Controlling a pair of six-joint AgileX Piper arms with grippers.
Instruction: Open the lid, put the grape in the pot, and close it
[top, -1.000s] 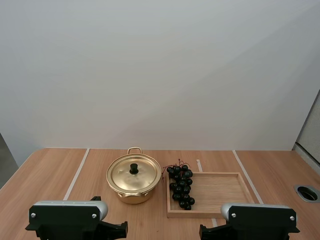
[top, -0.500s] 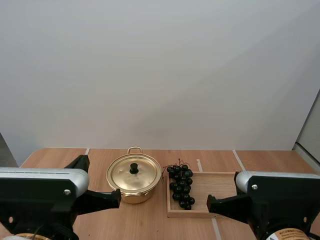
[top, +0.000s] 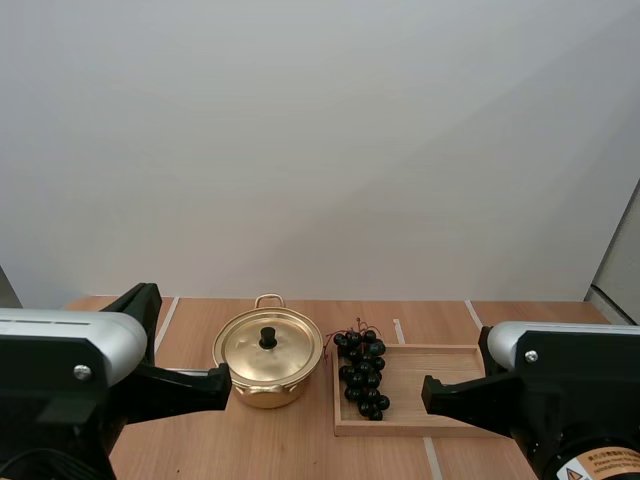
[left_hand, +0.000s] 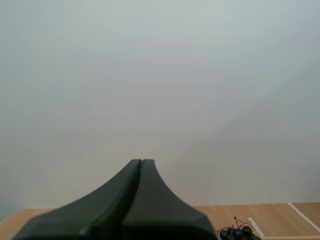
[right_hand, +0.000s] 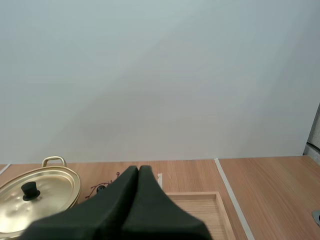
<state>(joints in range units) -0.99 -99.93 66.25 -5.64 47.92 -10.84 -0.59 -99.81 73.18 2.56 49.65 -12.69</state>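
Left gripper (left_hand: 141, 161), closed on nothing, hangs left of the pot (top: 262, 388), lid (top: 250, 352) on. Grapes (top: 362, 375) lie just right of the pot on a wooden tray (top: 440, 385); right gripper (right_hand: 138, 168), also closed, farther right. Descending closed could bump the knob (top: 268, 338) and shove the pot.

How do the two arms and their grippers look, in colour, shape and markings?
The left arm and the right arm have black bodies with rounded silver-grey tops, each showing a small screw. The right arm carries a white label with an orange warning triangle. The left gripper and the right gripper are matte black, narrow at the tip and flaring wide toward the base.
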